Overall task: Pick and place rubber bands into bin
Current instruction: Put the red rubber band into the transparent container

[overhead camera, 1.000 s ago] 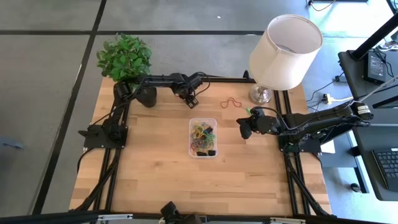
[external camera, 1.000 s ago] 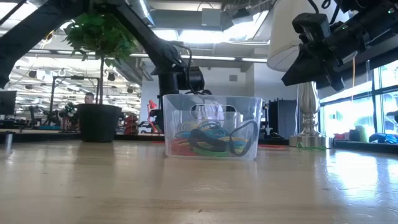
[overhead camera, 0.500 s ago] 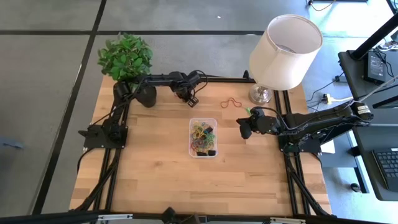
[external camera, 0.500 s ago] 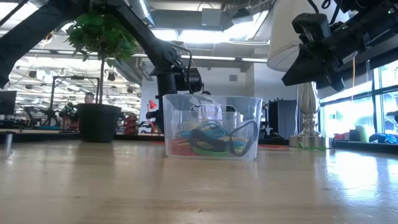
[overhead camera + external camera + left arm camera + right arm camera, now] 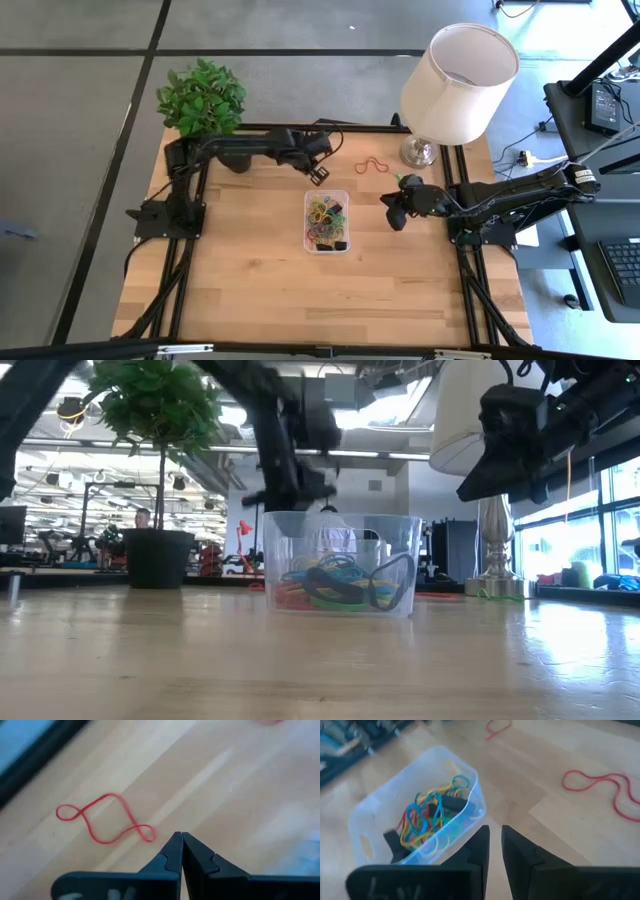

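a thin red rubber band, twisted into a figure-eight, lies flat on the pale wood table between the clear plastic bin and the lamp base. the bin holds a tangle of coloured bands. the left gripper hovers near the loose band, fingers pressed together and empty; picking it calls for opening first. the right gripper waits beside the bin, fingers narrowly apart.

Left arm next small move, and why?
Probably open the fingers and ease toward the twisted red rubber band. The left gripper sits beyond the bin, fingers shut with nothing between them, and the wrist view shows that band loose on the table just ahead of the tips. The right gripper waits beside the bin.
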